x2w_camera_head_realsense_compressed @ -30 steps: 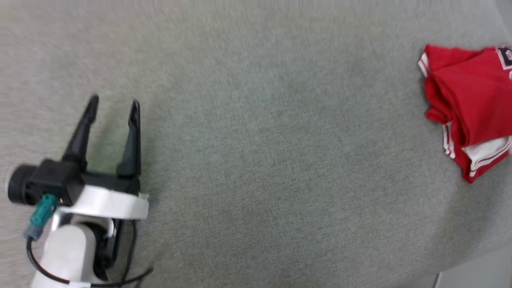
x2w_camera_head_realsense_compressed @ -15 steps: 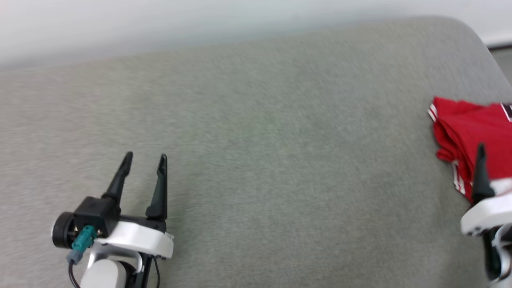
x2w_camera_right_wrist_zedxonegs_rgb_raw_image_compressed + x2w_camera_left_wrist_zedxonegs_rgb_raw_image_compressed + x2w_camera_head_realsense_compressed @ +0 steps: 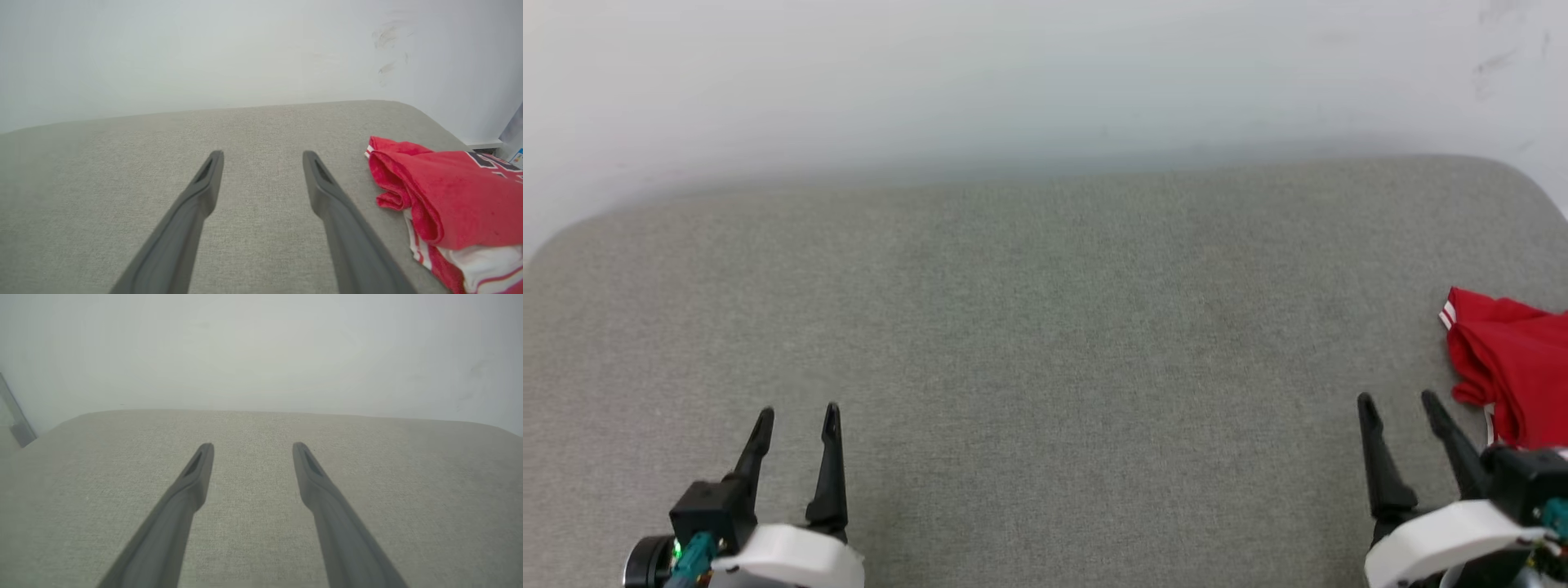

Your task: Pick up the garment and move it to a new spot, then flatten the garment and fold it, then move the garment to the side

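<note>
The garment (image 3: 1515, 367) is a red jersey with white striped trim, lying folded in a loose bundle at the right edge of the grey padded surface (image 3: 1045, 327). The right wrist view shows the garment (image 3: 453, 204) with black lettering near its right side. My right gripper (image 3: 1401, 404) stands open just left of the bundle, not touching it, nothing between its fingers (image 3: 322, 183). My left gripper (image 3: 796, 412) is open at the lower left, far from the garment, its fingers (image 3: 196, 473) over bare fabric.
A pale wall (image 3: 1045, 73) runs along the back of the grey surface. The surface has rounded back corners at left and right. A dark strip (image 3: 16, 420) stands at the far left in the left wrist view.
The head camera has tilted up, so the wall has come into view and everything sits lower in the picture. The right gripper has come fully into view beside the garment. Both grippers stay open.
</note>
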